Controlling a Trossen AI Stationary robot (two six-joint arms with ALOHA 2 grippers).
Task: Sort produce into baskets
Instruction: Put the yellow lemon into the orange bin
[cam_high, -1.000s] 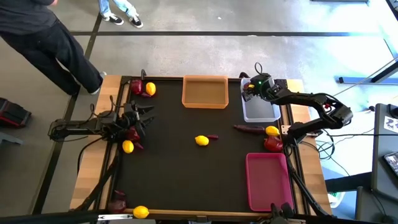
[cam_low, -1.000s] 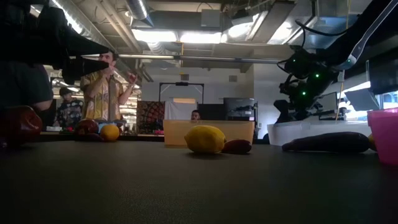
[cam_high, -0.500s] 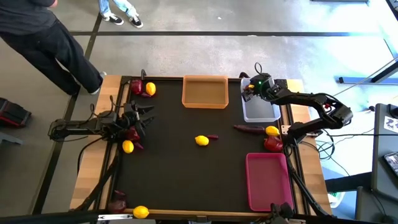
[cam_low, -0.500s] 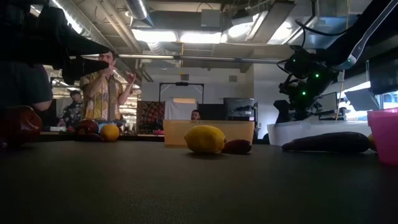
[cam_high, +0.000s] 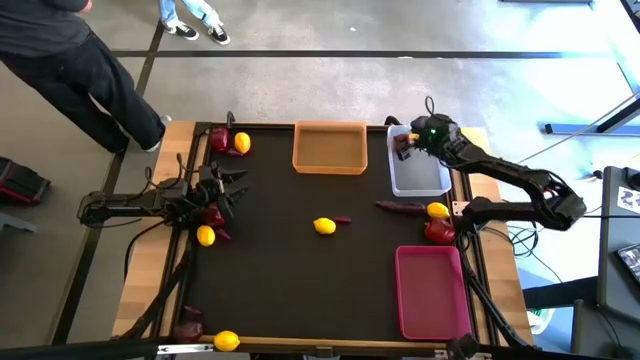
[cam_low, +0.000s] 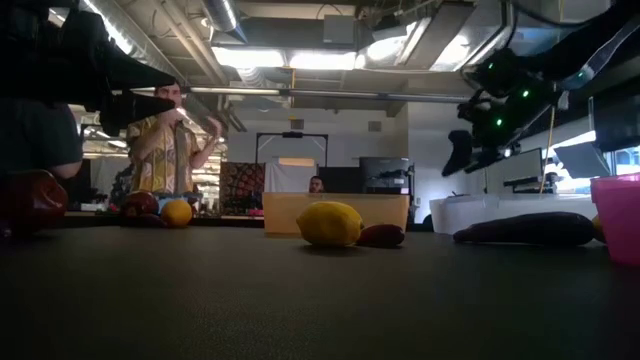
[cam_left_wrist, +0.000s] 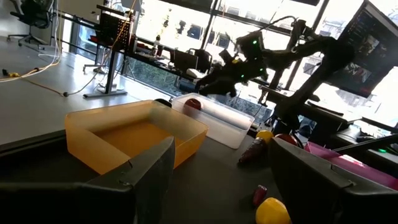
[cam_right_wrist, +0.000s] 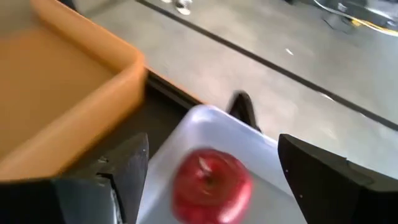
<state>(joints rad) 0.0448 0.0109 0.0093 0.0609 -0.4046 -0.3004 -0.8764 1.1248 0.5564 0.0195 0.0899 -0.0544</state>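
Note:
A red apple (cam_right_wrist: 211, 183) lies in the white basket (cam_high: 425, 178) at the table's far right. Above it my right gripper (cam_right_wrist: 211, 149) hangs open, tilted down, with one finger on each side of the apple and clear of it. In the low view this gripper (cam_low: 462, 152) is well above the basket's rim. The orange basket (cam_high: 329, 147) stands at the far middle and the pink basket (cam_high: 430, 290) at the near right. My left gripper (cam_high: 232, 190) waits open at the table's left edge, holding nothing. A lemon (cam_high: 324, 226) rests mid-table beside a small purple piece (cam_high: 343, 219).
A long dark purple piece (cam_high: 400, 207), a lemon (cam_high: 437, 210) and a red apple (cam_high: 438, 232) lie near the right edge. More fruit lies far left (cam_high: 230, 141), beside the left gripper (cam_high: 206, 236) and at the near left corner (cam_high: 227, 340). People stand beyond the table.
My right gripper has risen from just over the white basket and drawn back a little toward the table's right edge. The apple stays in the basket.

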